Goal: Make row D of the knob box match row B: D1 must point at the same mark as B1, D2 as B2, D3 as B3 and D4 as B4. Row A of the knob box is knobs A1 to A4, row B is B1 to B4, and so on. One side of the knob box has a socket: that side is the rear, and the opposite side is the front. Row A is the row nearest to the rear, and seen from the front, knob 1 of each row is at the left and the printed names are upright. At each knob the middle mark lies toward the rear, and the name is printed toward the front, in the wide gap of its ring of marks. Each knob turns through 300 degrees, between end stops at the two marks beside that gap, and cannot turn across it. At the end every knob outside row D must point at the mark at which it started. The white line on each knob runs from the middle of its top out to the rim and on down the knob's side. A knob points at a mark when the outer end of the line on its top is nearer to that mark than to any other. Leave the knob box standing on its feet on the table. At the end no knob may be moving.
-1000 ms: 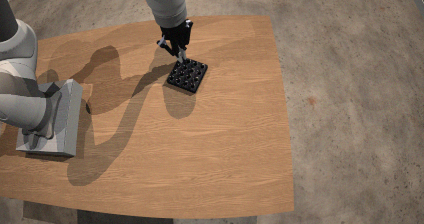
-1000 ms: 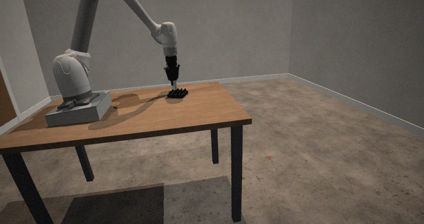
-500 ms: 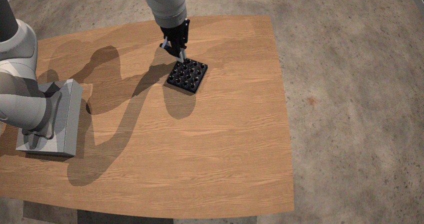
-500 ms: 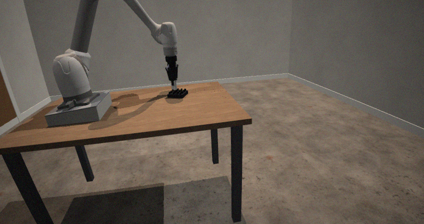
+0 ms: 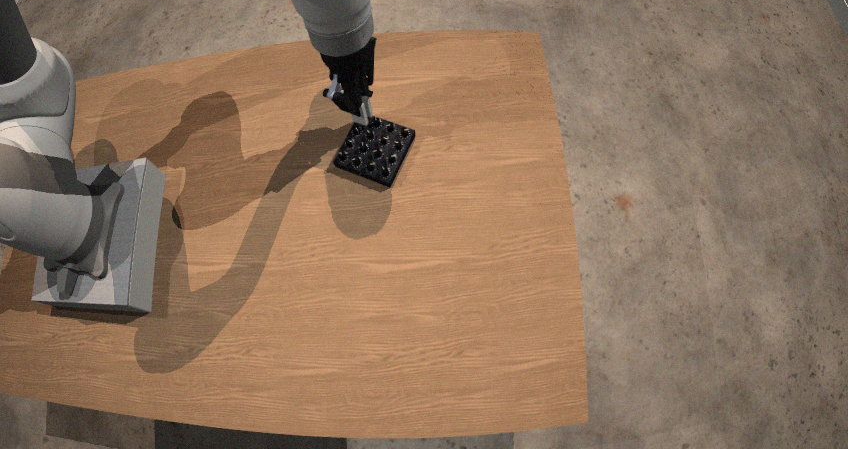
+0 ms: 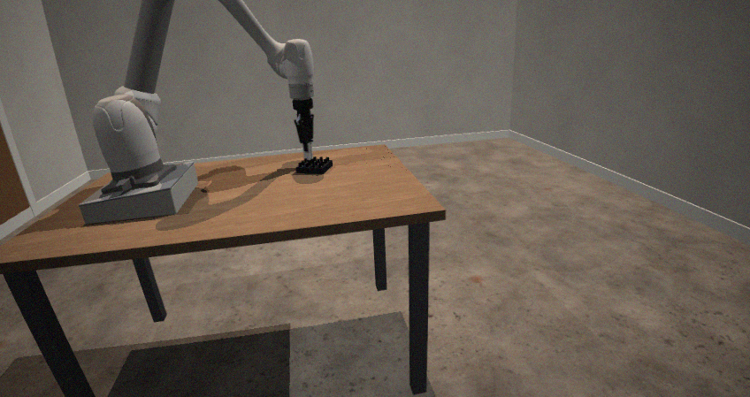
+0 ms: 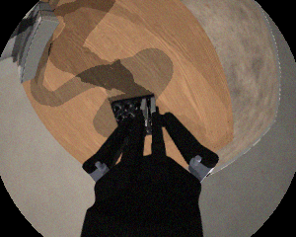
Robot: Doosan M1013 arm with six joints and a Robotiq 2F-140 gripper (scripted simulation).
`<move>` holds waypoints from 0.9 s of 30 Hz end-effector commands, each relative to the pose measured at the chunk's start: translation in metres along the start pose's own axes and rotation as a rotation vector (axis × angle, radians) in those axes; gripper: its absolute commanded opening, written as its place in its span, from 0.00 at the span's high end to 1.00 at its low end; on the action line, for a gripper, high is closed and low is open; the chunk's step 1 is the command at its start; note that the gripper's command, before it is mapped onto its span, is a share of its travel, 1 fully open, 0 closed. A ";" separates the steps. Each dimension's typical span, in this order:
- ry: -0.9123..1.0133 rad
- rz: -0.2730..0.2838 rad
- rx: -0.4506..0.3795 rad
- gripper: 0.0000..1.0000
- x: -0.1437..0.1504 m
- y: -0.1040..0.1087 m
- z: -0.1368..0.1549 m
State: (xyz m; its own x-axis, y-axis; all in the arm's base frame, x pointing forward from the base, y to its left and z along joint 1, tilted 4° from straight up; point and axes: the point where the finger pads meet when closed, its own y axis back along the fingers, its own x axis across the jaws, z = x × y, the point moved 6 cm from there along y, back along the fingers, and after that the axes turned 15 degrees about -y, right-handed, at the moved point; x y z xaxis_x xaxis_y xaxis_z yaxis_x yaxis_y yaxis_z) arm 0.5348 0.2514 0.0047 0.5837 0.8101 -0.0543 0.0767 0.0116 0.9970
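Note:
The black knob box (image 5: 372, 148) stands on the wooden table, toward its far side, with four rows of small black knobs. It also shows in the exterior view (image 6: 314, 165) and in the wrist view (image 7: 134, 111). My gripper (image 5: 363, 120) points straight down over the box's far-left corner as the top view shows it. Its fingers are drawn close together around the corner knob there. It also shows in the exterior view (image 6: 307, 154) and in the wrist view (image 7: 148, 128). The knob names, marks and white lines are too small to read.
The arm's grey base block (image 5: 98, 236) sits at the table's left end and also shows in the exterior view (image 6: 139, 193). The table's far edge lies a short way behind the box. A concrete floor surrounds the table.

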 end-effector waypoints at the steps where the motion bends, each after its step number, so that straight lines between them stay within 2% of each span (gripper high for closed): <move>1: 0.009 0.000 0.000 0.95 0.000 0.000 0.000; 24: 0.020 0.000 0.000 0.95 0.000 0.000 0.000; 25: 0.020 0.000 0.000 0.88 0.000 0.000 0.000; 27: 0.020 0.000 0.000 0.88 0.000 0.000 0.000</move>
State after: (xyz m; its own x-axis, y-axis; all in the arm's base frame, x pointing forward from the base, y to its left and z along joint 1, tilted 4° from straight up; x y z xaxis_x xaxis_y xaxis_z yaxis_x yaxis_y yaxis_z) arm 0.5348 0.2514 0.0047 0.5678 0.8214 -0.0532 0.0769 0.0115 0.9970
